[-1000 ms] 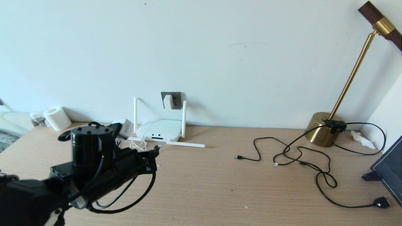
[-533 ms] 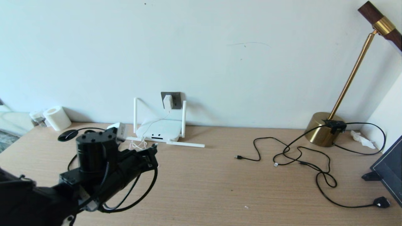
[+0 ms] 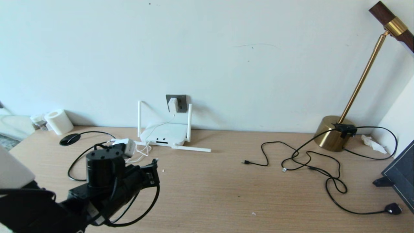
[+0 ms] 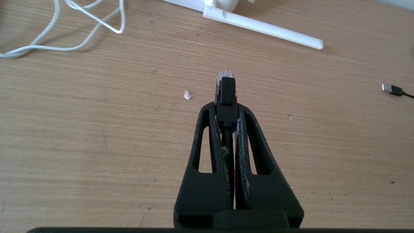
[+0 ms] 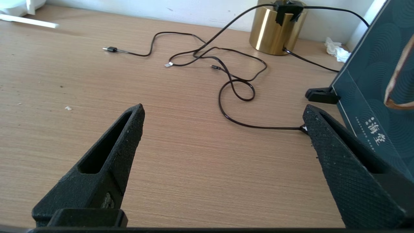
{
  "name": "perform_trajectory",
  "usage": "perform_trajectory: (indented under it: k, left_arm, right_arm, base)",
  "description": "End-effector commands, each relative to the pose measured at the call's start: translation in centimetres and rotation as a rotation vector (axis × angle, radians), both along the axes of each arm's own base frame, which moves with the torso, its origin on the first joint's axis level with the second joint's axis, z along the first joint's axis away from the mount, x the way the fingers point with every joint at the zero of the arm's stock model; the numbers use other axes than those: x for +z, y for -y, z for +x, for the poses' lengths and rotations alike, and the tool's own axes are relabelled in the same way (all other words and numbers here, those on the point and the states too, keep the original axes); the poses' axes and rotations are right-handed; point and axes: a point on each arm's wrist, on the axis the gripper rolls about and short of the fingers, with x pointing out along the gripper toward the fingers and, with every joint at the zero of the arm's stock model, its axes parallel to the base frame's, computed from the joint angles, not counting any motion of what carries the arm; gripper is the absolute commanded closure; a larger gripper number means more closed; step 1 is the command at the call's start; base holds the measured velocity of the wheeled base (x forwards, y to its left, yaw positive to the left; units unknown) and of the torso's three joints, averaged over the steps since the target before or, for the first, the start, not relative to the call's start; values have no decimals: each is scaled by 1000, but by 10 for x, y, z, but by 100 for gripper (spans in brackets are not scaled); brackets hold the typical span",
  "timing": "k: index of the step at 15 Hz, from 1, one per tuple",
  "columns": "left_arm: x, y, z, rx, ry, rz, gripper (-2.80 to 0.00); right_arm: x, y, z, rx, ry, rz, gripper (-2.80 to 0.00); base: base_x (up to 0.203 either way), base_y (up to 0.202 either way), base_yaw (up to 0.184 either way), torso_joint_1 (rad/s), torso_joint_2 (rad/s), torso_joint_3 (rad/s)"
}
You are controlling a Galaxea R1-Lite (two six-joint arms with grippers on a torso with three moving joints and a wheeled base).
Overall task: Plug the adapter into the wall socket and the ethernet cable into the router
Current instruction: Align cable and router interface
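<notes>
My left gripper (image 3: 154,164) hovers over the near left of the table, in front of the router (image 3: 165,133). It is shut on the ethernet cable (image 3: 142,208), held by the black boot. The clear clip plug (image 4: 225,75) sticks out beyond the fingertips, above bare wood. The left gripper (image 4: 226,111) points toward the router's flat-lying antenna (image 4: 262,27). The white adapter (image 3: 173,105) sits in the dark grey wall socket (image 3: 181,103) above the router, its thin cord hanging down. My right gripper (image 5: 223,113) is open over bare table and holds nothing.
A small white block (image 3: 125,144) with a loose white cord (image 4: 64,32) lies left of the router. Thin black cables (image 3: 307,161) sprawl at the right, near a brass lamp base (image 3: 331,133) and a dark box (image 3: 401,171). A paper roll (image 3: 58,121) sits far left.
My left arm has drawn back toward the near left and sunk lower, still gripping the plug. The small white block has shifted nearer, and more of the black cable shows on the table.
</notes>
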Motion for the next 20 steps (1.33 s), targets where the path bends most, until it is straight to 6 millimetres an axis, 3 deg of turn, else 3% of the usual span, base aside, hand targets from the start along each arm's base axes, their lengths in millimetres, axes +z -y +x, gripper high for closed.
perform_trajectory:
  k: [1,11,20]
  left_arm:
    - [-12,-1,17,16,-25,5,0]
    - [-56,-5,81,46,-70,-2,0]
    - [-62,-18,99,58,-64,-16,0]
  right_arm:
    - [0,0,0,1,-1,-1,-280]
    - [0,0,0,2,-2,-1,-280]
    - [0,0,0,2,-3,-1,-280]
  base:
    - [0,0,0,0,0,0]
    - [0,0,0,0,0,0]
    - [0,0,0,0,0,0]
